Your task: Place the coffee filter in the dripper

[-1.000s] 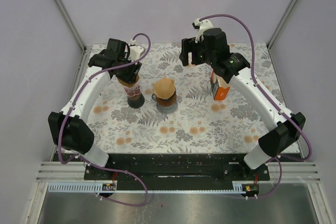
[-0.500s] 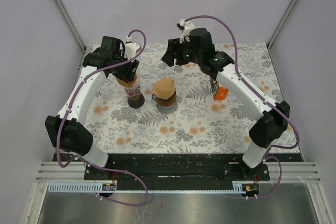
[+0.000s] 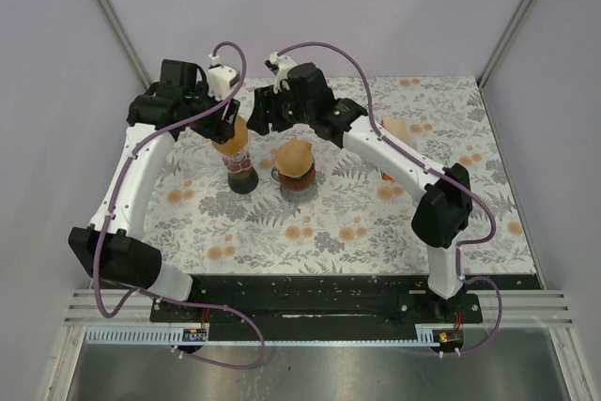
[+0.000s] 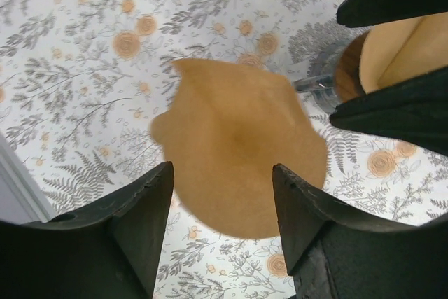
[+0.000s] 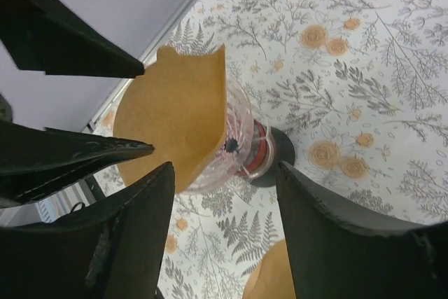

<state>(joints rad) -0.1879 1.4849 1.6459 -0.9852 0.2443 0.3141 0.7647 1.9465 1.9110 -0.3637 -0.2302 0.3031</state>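
Coffee filter (image 5: 178, 120) stood in the clear dripper (image 5: 241, 146), its top rising well above the rim. Left gripper (image 4: 222, 173) hung directly above the dripper, jaws apart, the filter below them. Right gripper (image 5: 224, 166) hovered just to the right of the dripper, jaws apart and empty. Beside the dripper on the flowered bench (image 3: 376, 223) stood a second dripper (image 3: 298, 182) holding a second filter (image 3: 296, 155).

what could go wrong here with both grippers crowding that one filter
1. The coffee filter stands crooked, poking high out of the dripper; a nudge may flip it out.
2. The left gripper and right gripper hang open close together; they could knock each other or tip the dripper.
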